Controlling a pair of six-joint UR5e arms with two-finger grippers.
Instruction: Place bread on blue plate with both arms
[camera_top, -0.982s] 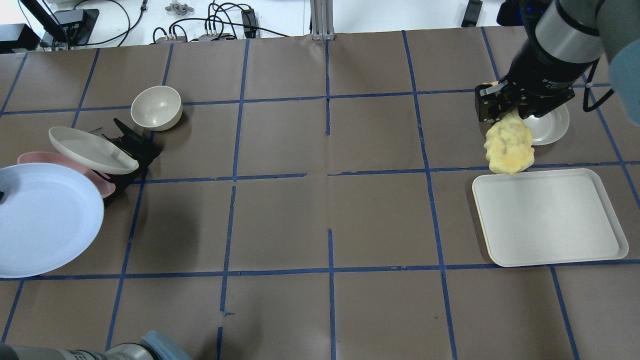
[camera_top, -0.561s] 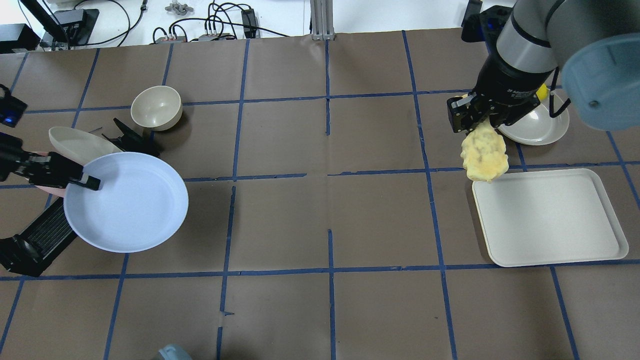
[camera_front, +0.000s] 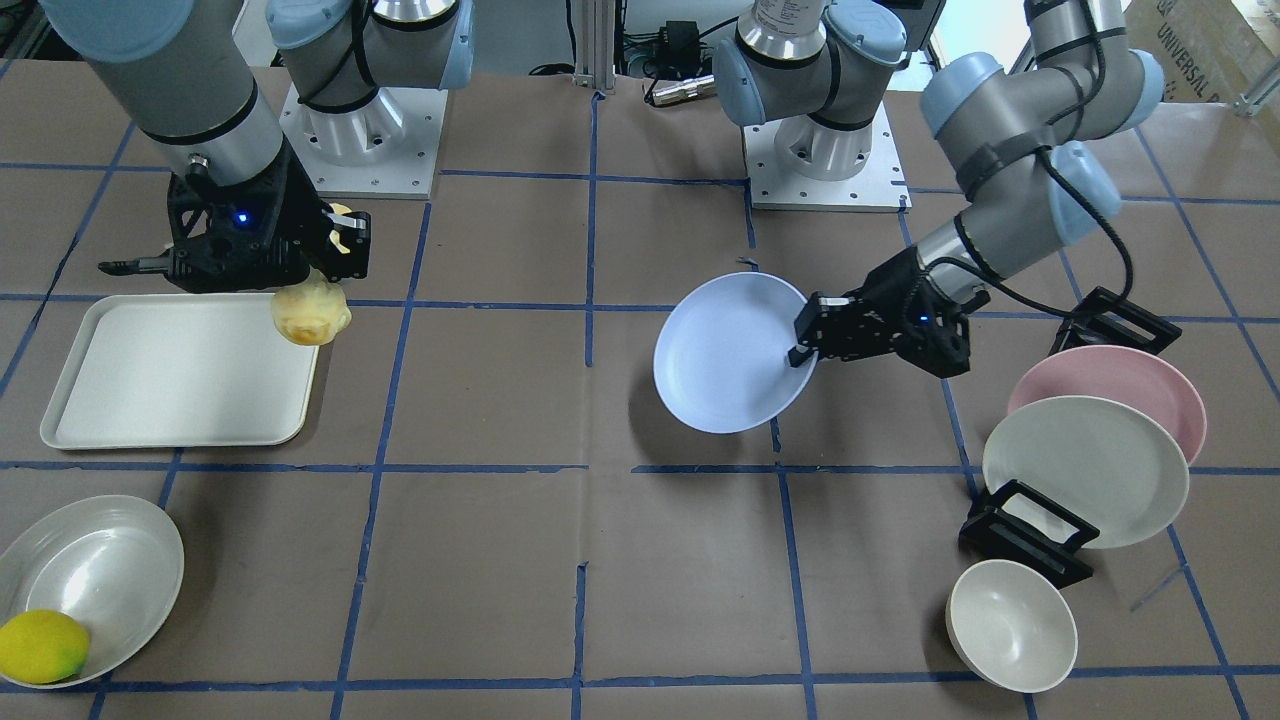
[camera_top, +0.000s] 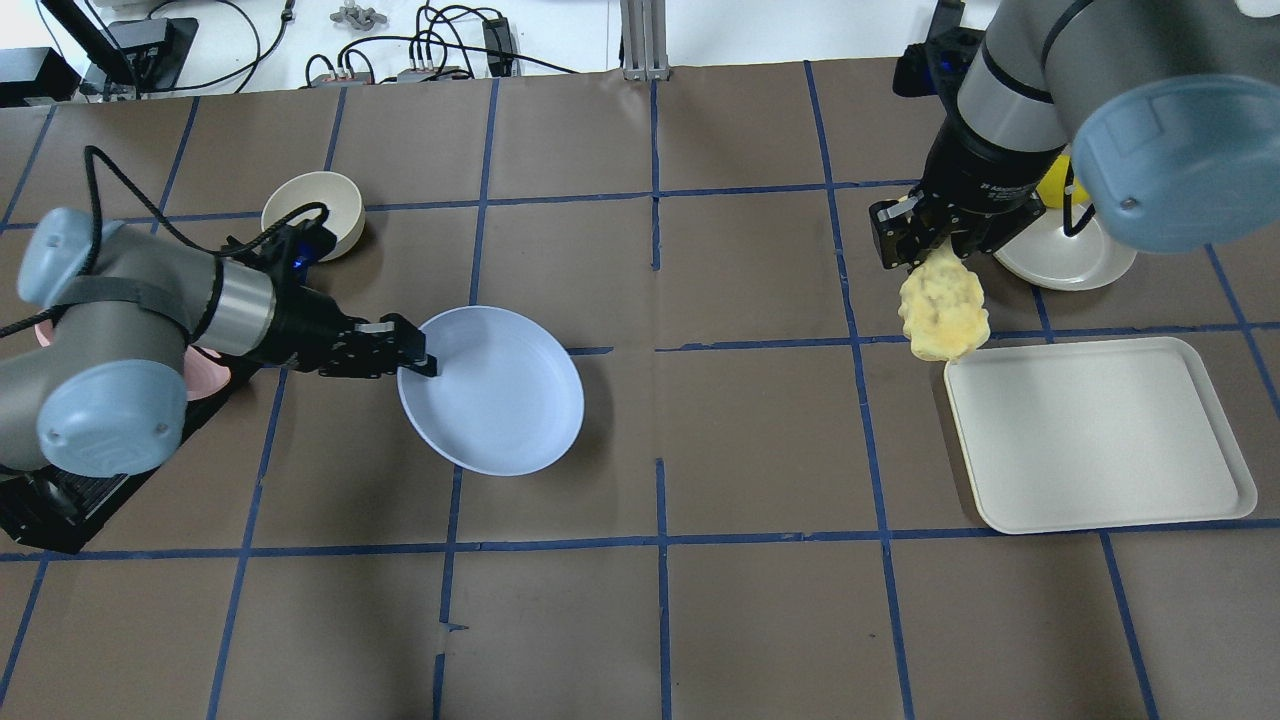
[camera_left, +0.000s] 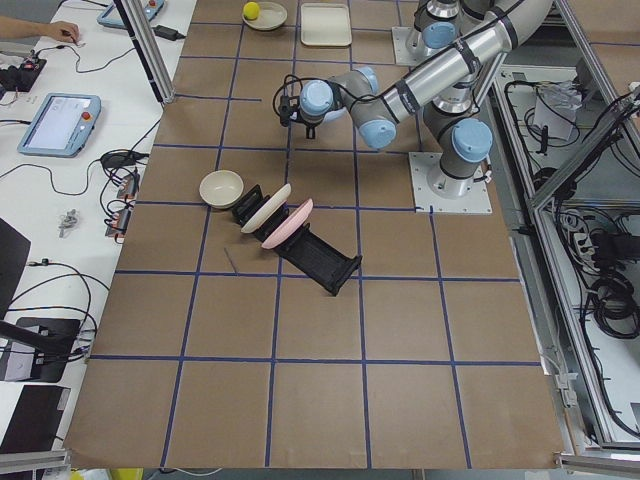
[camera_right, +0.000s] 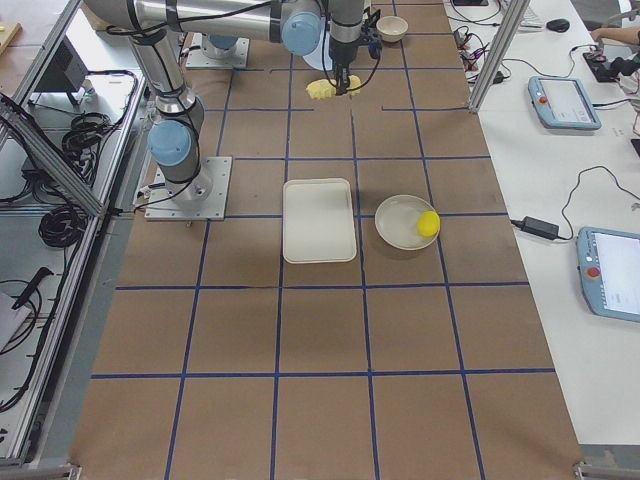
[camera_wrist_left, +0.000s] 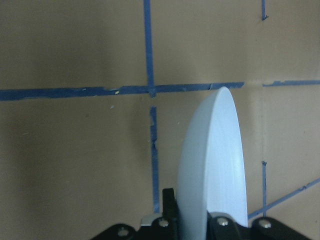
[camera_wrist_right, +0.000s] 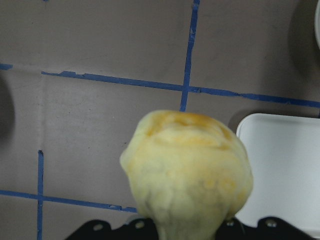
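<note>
My left gripper (camera_top: 415, 358) is shut on the rim of the pale blue plate (camera_top: 490, 390) and holds it a little above the table, left of the middle. The front view shows the gripper (camera_front: 805, 345) at the plate's (camera_front: 730, 352) right edge. The left wrist view shows the plate (camera_wrist_left: 215, 165) edge-on between the jaws. My right gripper (camera_top: 932, 252) is shut on one end of the bumpy pale-yellow bread (camera_top: 942, 303). The bread hangs down above the table by the white tray's far left corner. It covers the lower middle of the right wrist view (camera_wrist_right: 187, 170).
An empty white tray (camera_top: 1100, 435) lies at the right. Behind it an off-white dish (camera_front: 100, 570) holds a lemon (camera_front: 42, 647). At the left, a black rack (camera_front: 1025, 535) holds a pink plate (camera_front: 1110, 385) and an off-white plate (camera_front: 1085, 470). A beige bowl (camera_front: 1010, 625) stands beside it.
My left arm has carried the blue plate rightward from the table's left edge toward the middle. My right gripper has moved left with the bread.
</note>
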